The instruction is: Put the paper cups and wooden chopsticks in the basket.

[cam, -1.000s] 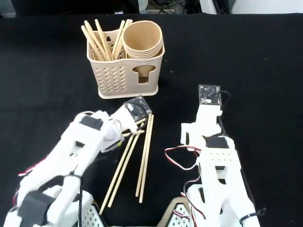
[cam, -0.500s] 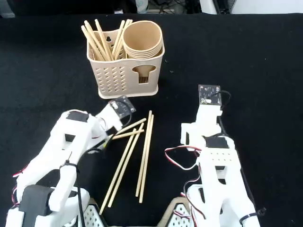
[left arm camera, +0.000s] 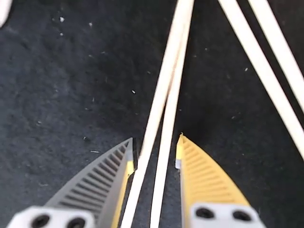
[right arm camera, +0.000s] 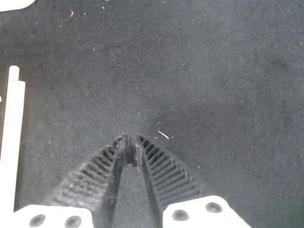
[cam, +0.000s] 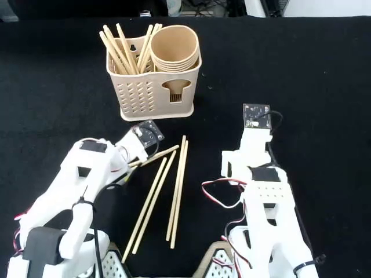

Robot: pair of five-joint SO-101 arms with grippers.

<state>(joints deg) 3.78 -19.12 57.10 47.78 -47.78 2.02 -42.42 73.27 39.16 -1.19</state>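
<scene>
Toward the near edge of the black cloth-covered table, 4 loose pale wooden chopsticks lay in 2 pairs, angling from that edge toward the middle. Just beyond them, on the table's left side, the left gripper sat low over the cloth. Its grey and yellow fingers were partly spread to either side of 2 more wooden chopsticks, which lay side by side between them. The grey finger touched 1 stick, and the yellow one stood just clear. On the right side, the right gripper hung over bare cloth, its black fingers pressed together, with the tips of 1 loose pair near it. Toward the far edge, left of centre, stood the beige perforated plastic basket. A bunch of wooden chopsticks leaned upright in its left compartment, and a stack of brown paper cups sat nested in its right.
</scene>
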